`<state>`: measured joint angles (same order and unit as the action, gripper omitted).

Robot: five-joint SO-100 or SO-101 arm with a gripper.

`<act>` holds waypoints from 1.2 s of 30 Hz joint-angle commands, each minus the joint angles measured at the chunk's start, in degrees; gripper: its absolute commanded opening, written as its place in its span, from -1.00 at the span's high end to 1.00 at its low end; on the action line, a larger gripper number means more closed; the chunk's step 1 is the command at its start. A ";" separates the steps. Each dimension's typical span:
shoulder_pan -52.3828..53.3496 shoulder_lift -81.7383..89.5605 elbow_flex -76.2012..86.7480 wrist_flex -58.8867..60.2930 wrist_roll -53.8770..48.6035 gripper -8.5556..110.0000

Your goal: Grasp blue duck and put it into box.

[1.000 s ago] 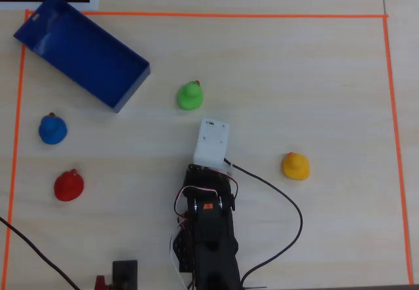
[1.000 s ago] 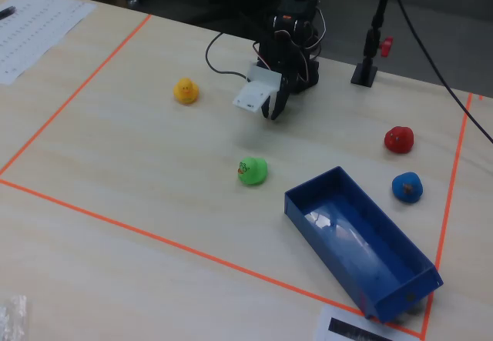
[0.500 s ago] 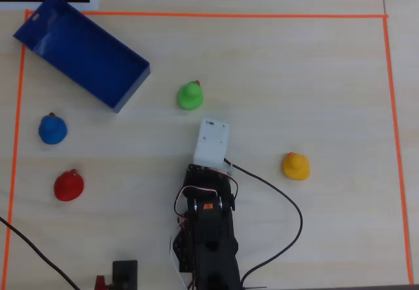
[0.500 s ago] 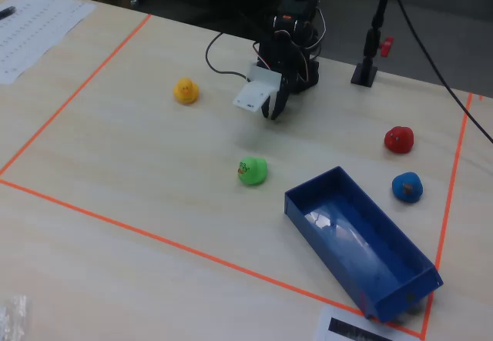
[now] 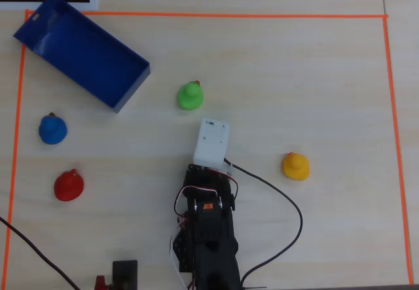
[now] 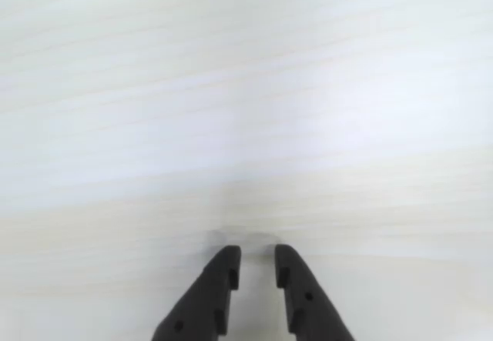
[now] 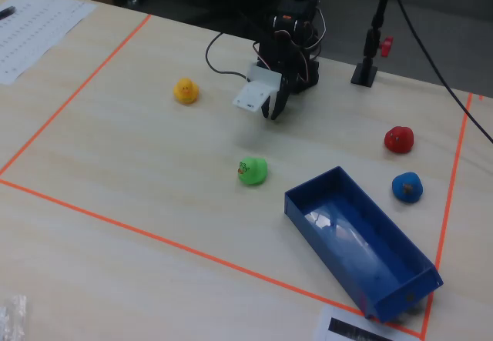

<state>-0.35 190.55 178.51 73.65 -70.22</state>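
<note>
The overhead view looks straight down on the surface (image 5: 294, 74), with the arm's base at its bottom edge. The fixed view looks from the opposite side, high and slanted, facing the arm; both share the orange tape border (image 5: 209, 16) and everything inside it. The wrist view sits close above bare surface, the pincer (image 6: 257, 268) entering from below.
</note>
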 commanded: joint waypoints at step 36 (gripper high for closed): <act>-11.87 -47.29 -62.93 17.31 10.63 0.47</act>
<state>-3.34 156.36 136.58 88.86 -66.62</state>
